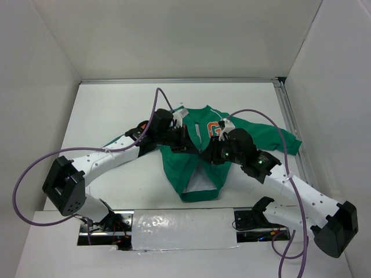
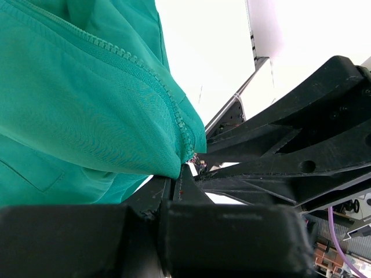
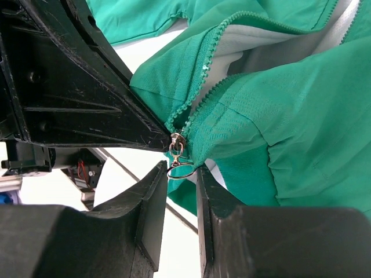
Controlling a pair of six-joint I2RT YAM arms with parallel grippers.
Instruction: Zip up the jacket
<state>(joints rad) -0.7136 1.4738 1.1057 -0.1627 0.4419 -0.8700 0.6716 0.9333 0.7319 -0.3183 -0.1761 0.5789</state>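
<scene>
The left gripper [image 2: 181, 174] pinches the green jacket [image 2: 87, 104] at the bottom of its front opening. Just beside it, the right gripper [image 3: 182, 176] is closed narrowly on the zipper pull ring [image 3: 180, 169].

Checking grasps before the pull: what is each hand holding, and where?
Left hand pinches the jacket by its zipper edge beside the slider; right hand appears to pinch the zipper pull ring.

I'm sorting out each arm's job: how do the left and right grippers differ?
The left gripper is shut on the jacket, beside the zipper teeth; the right gripper shows a narrow gap. The left gripper holds cloth; the right gripper has the metal zipper pull at its fingertips, grip unclear. Both are black and sit close together.
</scene>
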